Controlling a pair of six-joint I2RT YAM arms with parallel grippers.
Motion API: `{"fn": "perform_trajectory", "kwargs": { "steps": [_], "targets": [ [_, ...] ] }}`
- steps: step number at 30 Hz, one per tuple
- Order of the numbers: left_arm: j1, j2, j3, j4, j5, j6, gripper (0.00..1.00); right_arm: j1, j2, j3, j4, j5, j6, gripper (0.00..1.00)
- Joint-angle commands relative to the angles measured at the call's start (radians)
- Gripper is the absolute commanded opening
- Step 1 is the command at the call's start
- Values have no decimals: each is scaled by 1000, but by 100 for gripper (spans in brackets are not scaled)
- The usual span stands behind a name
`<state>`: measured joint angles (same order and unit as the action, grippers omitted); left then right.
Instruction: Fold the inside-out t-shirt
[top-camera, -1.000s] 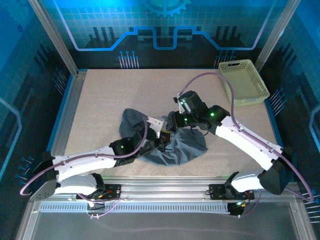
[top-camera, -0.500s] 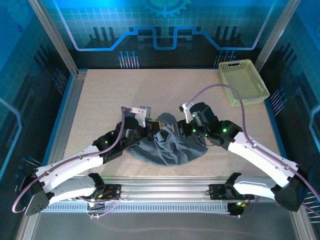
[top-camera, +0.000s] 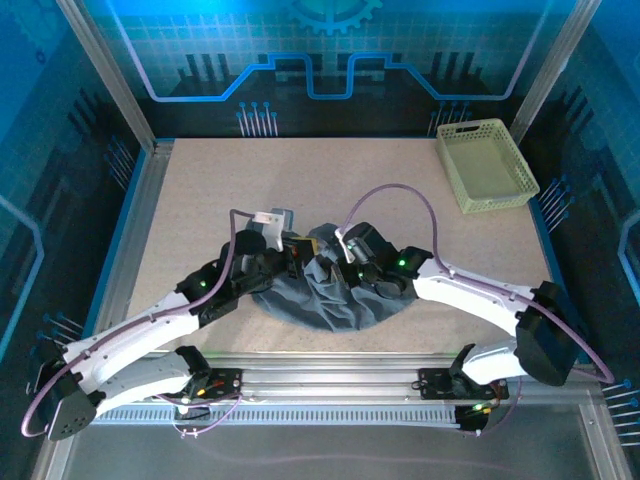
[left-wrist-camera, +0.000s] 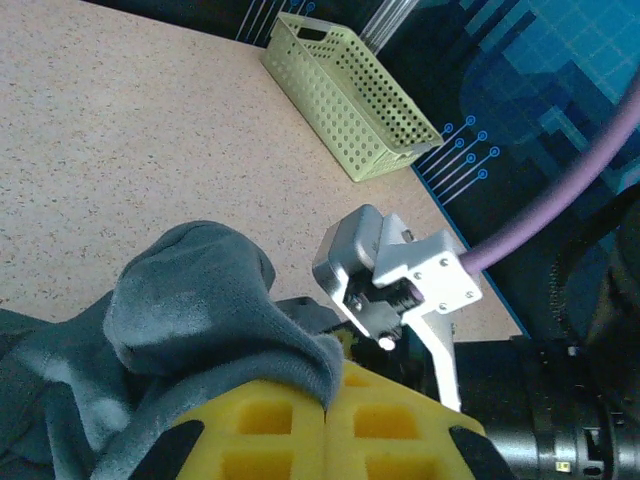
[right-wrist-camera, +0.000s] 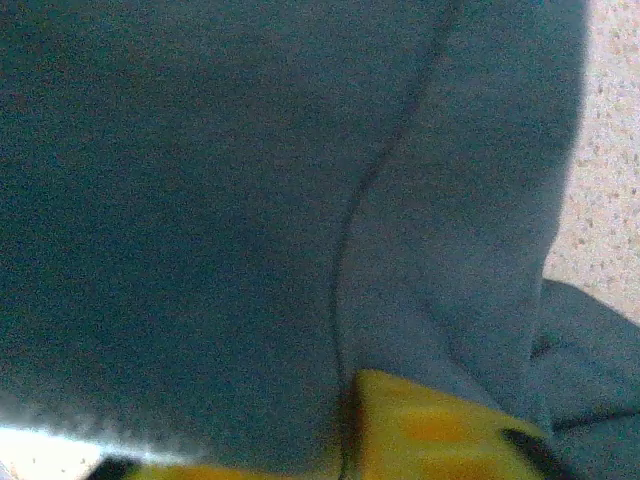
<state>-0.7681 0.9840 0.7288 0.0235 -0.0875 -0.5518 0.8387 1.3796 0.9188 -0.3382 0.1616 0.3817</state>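
Note:
The inside-out t-shirt (top-camera: 335, 300) lies crumpled in a dark slate-grey heap near the front middle of the table. My left gripper (top-camera: 300, 252) sits at the heap's upper left edge. In the left wrist view its yellow fingers (left-wrist-camera: 390, 410) are shut together, pinching a fold of the t-shirt (left-wrist-camera: 200, 300) at the left gripper (left-wrist-camera: 335, 375). My right gripper (top-camera: 338, 262) is close beside it on the heap. In the right wrist view the t-shirt (right-wrist-camera: 250, 200) is pressed close to the lens, and the right gripper (right-wrist-camera: 345, 425) is closing on fabric beside one yellow finger (right-wrist-camera: 430, 435).
A pale yellow-green plastic basket (top-camera: 487, 165) stands at the back right corner, also seen as the basket (left-wrist-camera: 345, 90) in the left wrist view. The speckled tabletop (top-camera: 260, 190) stretches behind the heap. The right arm's wrist camera (left-wrist-camera: 400, 270) is just ahead of my left fingers.
The right gripper has come left and nearer, down onto the heap beside the left gripper. The left gripper has shifted left and away from the front edge, lifting a fold.

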Motion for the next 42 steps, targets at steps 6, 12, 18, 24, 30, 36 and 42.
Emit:
{"fn": "perform_trajectory", "kwargs": {
  "steps": [6,12,18,24,30,36,42],
  "targets": [
    [122,13,-9,-63,50,-4,3,-49,-103,-8,-6,-120,-41,1],
    [167,195,65,-243,-42,53,17,-75,-66,-34,17,-231,30,1],
    [179,264,87,-374,-164,13,39,-106,32,8,40,-258,72,1],
    [180,128,-51,-277,-95,-52,66,-141,95,52,30,-276,74,2],
    [175,59,-149,-147,76,-101,71,-152,117,59,34,-276,74,2],
    [174,97,-155,-74,107,-128,71,-153,119,51,47,-284,79,2],
    [185,154,-167,-5,135,-182,55,-152,98,32,51,-283,77,3]
  ]
}}
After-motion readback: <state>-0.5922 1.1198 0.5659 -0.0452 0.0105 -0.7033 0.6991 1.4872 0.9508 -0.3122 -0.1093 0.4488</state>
